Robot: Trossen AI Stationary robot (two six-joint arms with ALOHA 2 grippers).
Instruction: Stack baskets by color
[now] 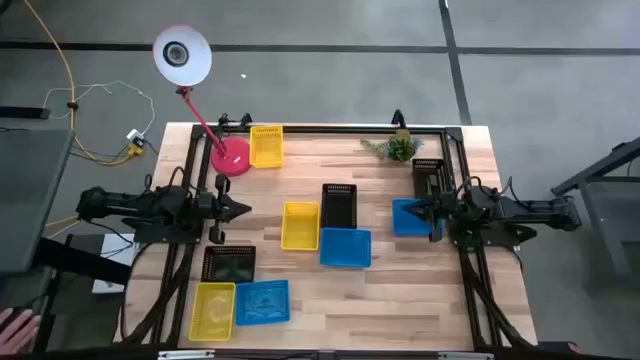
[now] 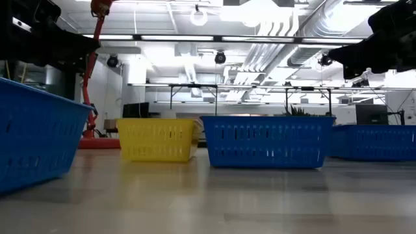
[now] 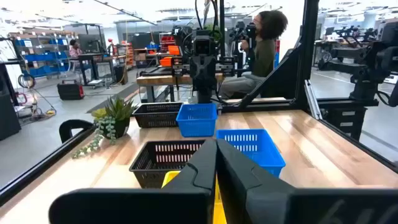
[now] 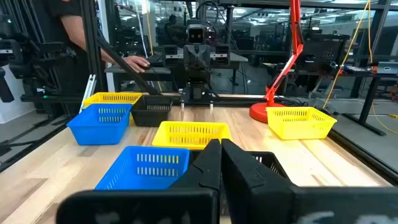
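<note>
Several baskets stand apart on the wooden table. At mid-table are a black one (image 1: 339,205), a yellow one (image 1: 300,225) and a blue one (image 1: 346,248). Near the front left are a black (image 1: 229,264), a yellow (image 1: 213,309) and a blue one (image 1: 263,302). Another yellow basket (image 1: 266,146) stands at the far left. By the right arm stand a blue (image 1: 408,217) and a black basket (image 1: 428,175). My left gripper (image 1: 243,208) (image 3: 216,155) hovers shut at the left side. My right gripper (image 1: 412,208) (image 4: 220,152) hovers shut at the right, over the blue basket's edge.
A red lamp's round base (image 1: 230,158) stands at the far left beside the yellow basket, and a small plant (image 1: 396,147) at the far right. A dark frame (image 1: 330,128) runs along the table's edges. A person's hand (image 1: 15,325) shows off the table's front left.
</note>
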